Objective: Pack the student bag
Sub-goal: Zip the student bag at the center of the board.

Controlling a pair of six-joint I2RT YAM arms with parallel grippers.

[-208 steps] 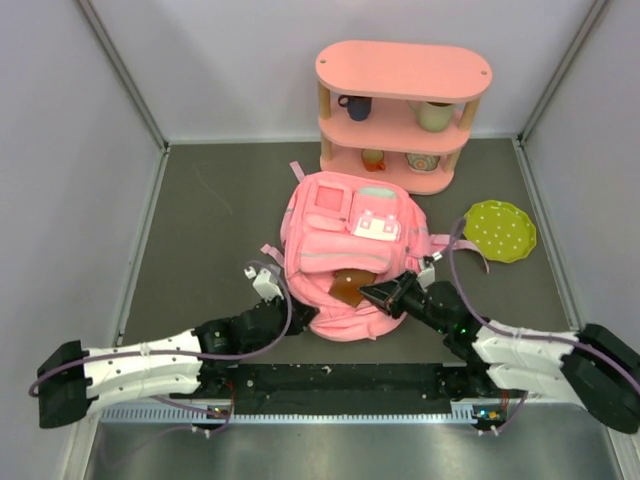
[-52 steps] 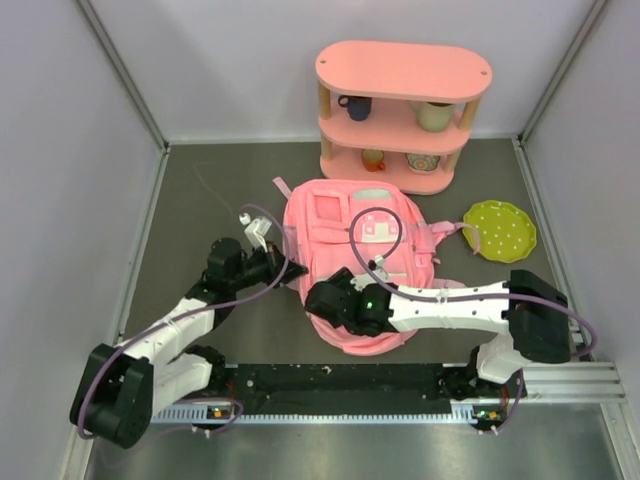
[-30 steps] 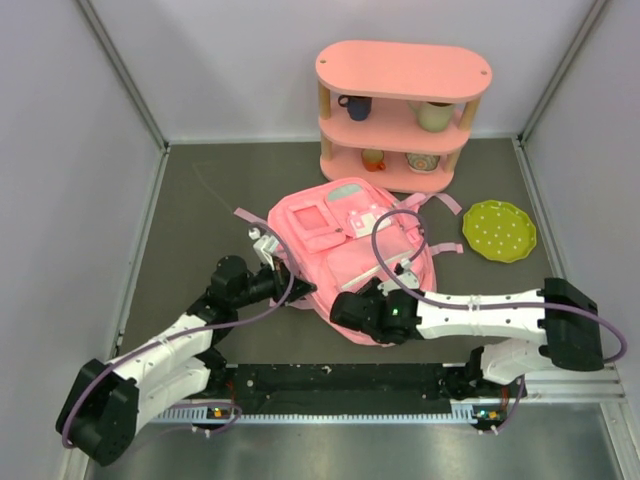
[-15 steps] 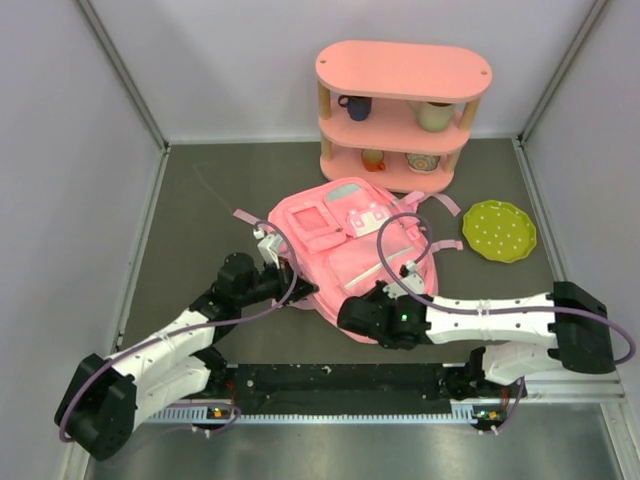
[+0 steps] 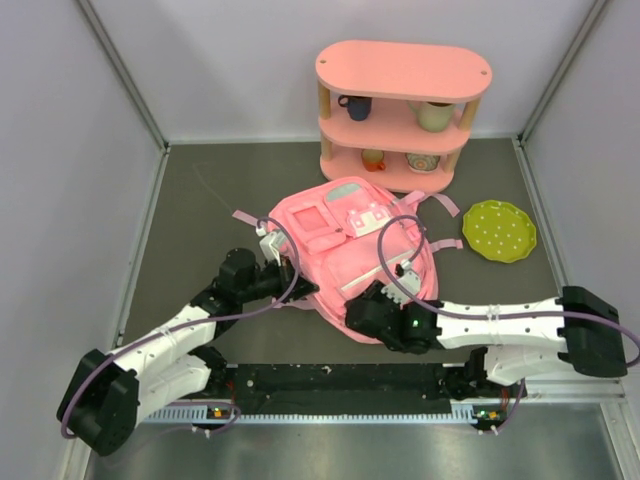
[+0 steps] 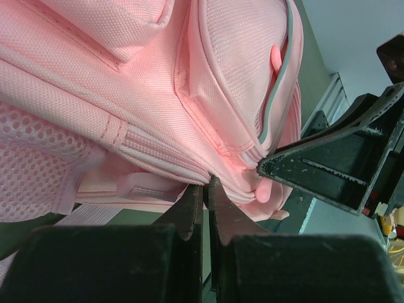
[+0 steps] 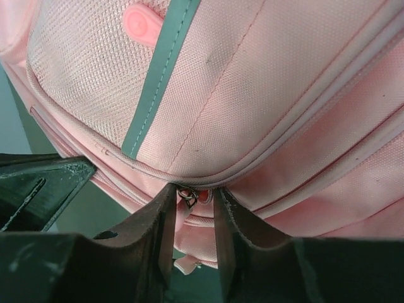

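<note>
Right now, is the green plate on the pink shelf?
No, the green plate lies on the table, beside the pink shelf.

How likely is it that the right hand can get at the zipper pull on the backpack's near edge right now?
Probably yes. The right hand sits at the backpack's edge, the zipper pull lies in the gap between its open fingers, and nothing blocks it.
</note>
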